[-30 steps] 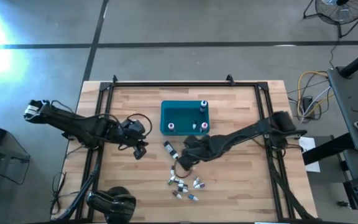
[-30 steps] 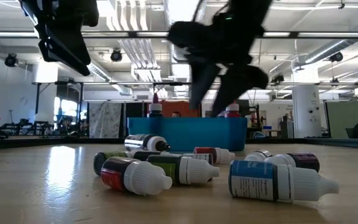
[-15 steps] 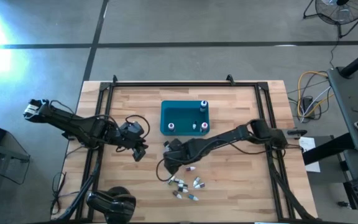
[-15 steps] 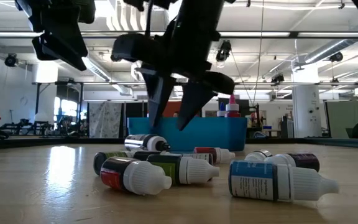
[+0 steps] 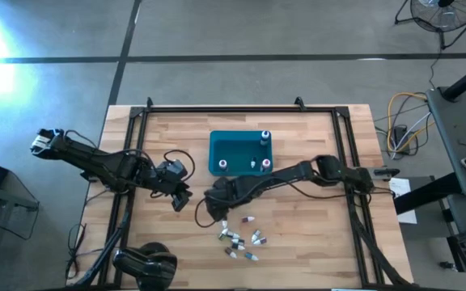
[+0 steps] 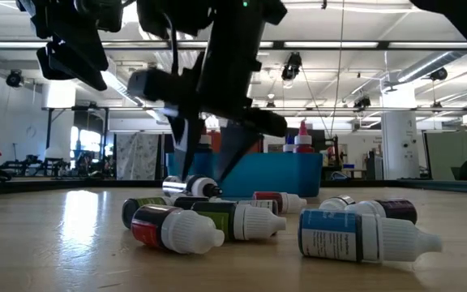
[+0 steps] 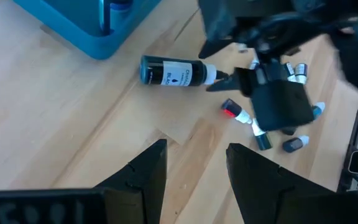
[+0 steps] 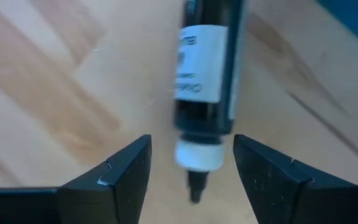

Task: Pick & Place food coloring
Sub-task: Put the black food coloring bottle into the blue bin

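A finger-length black food coloring bottle (image 8: 207, 81) with a white label and pale cap lies on its side on the wood, close to the teal bin (image 5: 240, 152). My right gripper (image 8: 191, 183) is open. It hangs just above the bottle's cap end, one finger on each side and pointing down (image 6: 209, 162), and does not touch it. In the high view this gripper (image 5: 215, 204) hides the bottle. Several small bottles (image 5: 239, 239) lie in a loose pile near the table's near edge. A few bottles (image 5: 253, 164) stand upright in the bin. My left gripper (image 5: 182, 199) waits open to the left.
The bin's blue wall (image 7: 98, 37) stands just beyond the black bottle (image 7: 173, 73). The pile of small bottles (image 6: 242, 219) lies to the near side of my right gripper. Black rails (image 5: 128, 202) run along the table's left and right sides. Bare wood lies between the two grippers.
My right gripper has swung toward the table's left, from over the pile to above the black bottle, and has come down until its open fingers straddle the cap end. The bottles have not moved.
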`<state>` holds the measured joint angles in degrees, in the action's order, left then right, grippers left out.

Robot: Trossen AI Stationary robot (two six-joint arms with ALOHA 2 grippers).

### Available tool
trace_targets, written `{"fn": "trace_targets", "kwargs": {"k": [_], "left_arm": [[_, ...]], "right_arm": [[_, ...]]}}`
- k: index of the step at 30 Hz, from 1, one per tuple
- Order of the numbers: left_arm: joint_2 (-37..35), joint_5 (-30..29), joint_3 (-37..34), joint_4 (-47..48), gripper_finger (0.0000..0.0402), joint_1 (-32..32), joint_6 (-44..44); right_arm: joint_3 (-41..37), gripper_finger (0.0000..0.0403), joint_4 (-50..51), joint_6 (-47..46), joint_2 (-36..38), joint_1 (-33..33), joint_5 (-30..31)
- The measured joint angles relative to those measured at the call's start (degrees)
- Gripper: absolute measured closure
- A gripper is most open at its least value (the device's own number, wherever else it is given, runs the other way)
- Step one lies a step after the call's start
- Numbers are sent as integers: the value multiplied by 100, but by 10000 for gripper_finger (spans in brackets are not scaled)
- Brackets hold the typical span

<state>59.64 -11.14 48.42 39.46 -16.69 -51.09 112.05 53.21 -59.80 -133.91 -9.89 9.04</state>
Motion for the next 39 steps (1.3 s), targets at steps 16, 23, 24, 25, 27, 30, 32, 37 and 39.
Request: {"fn": "trace_targets", "kwargs": {"k": [16, 23, 24, 25, 27, 30, 32, 37, 39], "left_arm": [[0, -76, 0, 22, 259, 2, 293], [0, -79, 0, 50, 259, 2, 328], [0, -79, 0, 59, 259, 2, 328], [0, -79, 0, 58, 259, 2, 331], [0, -80, 0, 59, 259, 2, 332], [0, -79, 0, 63, 259, 2, 323], [0, -79, 0, 63, 259, 4, 321], [0, -129, 0, 59, 259, 4, 299], [0, -218, 0, 56, 259, 4, 295]], "right_arm": [[-235, 253, -53, 23, -19, 11, -65], [-258, 295, -126, 312, -19, 19, -138], [-258, 299, -121, 385, -19, 19, -141], [-258, 302, -98, 451, -12, 19, -145], [-258, 302, 72, 574, 34, 19, -209], [-264, 302, 624, 798, 223, 19, -520], [-265, 302, 1157, 953, 427, 24, -1007], [-262, 302, 2599, 1216, 972, 57, -2223], [-262, 303, 3253, 1285, 1109, 128, -2724]]}}
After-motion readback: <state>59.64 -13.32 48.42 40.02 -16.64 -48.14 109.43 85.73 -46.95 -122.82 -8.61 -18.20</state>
